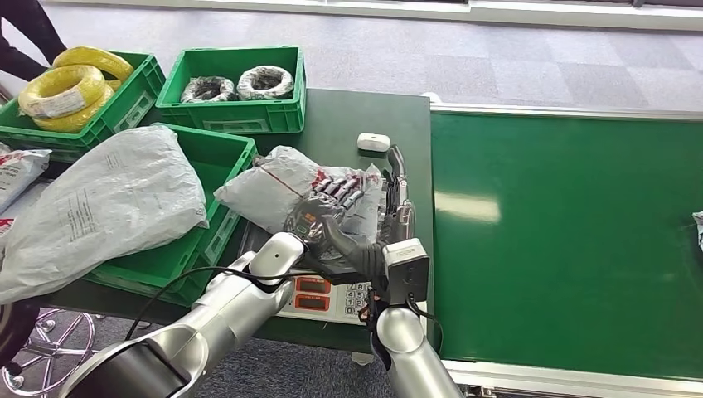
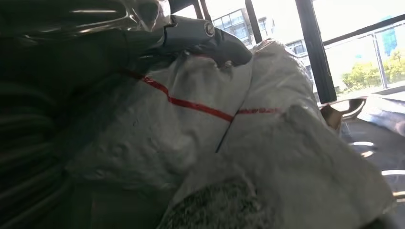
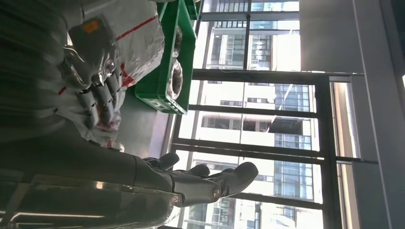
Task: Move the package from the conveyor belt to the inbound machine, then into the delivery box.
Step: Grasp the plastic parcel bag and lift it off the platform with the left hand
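While the left hand (image 1: 325,209) lay on top of the grey package (image 1: 278,189), its fingers curled closed on the wrinkled plastic, the package sat on the inbound machine (image 1: 327,294), a scale with red displays and a keypad at its front edge. In the left wrist view the thumb (image 2: 205,36) curled over the bag's upper fold, just above a red line printed across the plastic; whether the fingers truly gripped the bag or only rested on it could not be told. The right hand (image 1: 396,199) stood just beside the package on its conveyor side, fingers straight and apart, holding nothing; the right wrist view showed those fingers (image 3: 215,179) extended in open air.

Beyond the package, a small white device (image 1: 373,142) lay on the dark table (image 1: 365,112). To the left stood a green crate (image 1: 217,162) carrying a large grey bag (image 1: 108,203). Farther back, one crate (image 1: 236,87) held black coils and another (image 1: 83,99) held yellow coils. The green conveyor belt (image 1: 572,240) stretched to the right, with another parcel's edge (image 1: 698,228) at its far side.
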`<state>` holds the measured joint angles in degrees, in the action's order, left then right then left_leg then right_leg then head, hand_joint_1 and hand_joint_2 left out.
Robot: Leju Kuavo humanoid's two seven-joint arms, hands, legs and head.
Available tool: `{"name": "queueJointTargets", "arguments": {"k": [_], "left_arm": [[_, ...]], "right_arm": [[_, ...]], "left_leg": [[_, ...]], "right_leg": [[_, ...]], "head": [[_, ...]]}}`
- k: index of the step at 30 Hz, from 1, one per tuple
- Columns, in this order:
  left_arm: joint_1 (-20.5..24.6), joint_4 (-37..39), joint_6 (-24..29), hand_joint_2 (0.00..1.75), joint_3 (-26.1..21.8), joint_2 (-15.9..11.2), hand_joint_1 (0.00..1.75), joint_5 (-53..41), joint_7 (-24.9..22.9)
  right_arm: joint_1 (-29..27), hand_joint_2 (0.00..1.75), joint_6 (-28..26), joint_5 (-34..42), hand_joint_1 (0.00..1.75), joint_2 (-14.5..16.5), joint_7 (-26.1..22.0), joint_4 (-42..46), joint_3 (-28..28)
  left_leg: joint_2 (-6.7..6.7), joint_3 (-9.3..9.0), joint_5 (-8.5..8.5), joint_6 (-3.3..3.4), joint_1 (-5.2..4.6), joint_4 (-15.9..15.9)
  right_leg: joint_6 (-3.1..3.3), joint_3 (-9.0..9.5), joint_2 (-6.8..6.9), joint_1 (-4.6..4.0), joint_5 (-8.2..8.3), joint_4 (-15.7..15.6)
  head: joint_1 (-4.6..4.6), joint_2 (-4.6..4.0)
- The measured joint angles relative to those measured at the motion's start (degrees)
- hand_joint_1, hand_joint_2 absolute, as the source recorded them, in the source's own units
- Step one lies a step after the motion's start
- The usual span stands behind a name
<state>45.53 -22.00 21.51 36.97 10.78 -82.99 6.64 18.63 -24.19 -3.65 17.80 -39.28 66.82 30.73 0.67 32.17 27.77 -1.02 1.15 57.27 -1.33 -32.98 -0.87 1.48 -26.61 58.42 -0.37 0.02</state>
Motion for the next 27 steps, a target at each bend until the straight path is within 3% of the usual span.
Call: {"name": "queueJointTargets", "arguments": {"k": [20,27], "left_arm": [[0.4,1.15,-0.85,1.75,1.11,-0.55,1.64,0.71,0.84],[-0.22,1.17,2.64,1.75,0.94,-1.32,1.67,2.74,2.12]], "right_arm": [[0.38,1.75,0.08,0.58,0.0,-0.16,-0.45,-2.86,1.23],[-0.21,1.75,0.49,0.5,0.0,-0.41,-0.46,-2.96,1.9]], "left_leg": [[0.0,-0.19,-0.07,-0.02,0.0,0.0],[-0.01,-0.19,-0.07,-0.02,0.01,0.0]], "right_leg": [[0.01,0.08,-0.01,-0.01,0.06,0.01],[0.01,0.05,-0.02,-0.01,0.06,0.01]], "head": [[0.0,0.0],[0.0,0.0]]}}
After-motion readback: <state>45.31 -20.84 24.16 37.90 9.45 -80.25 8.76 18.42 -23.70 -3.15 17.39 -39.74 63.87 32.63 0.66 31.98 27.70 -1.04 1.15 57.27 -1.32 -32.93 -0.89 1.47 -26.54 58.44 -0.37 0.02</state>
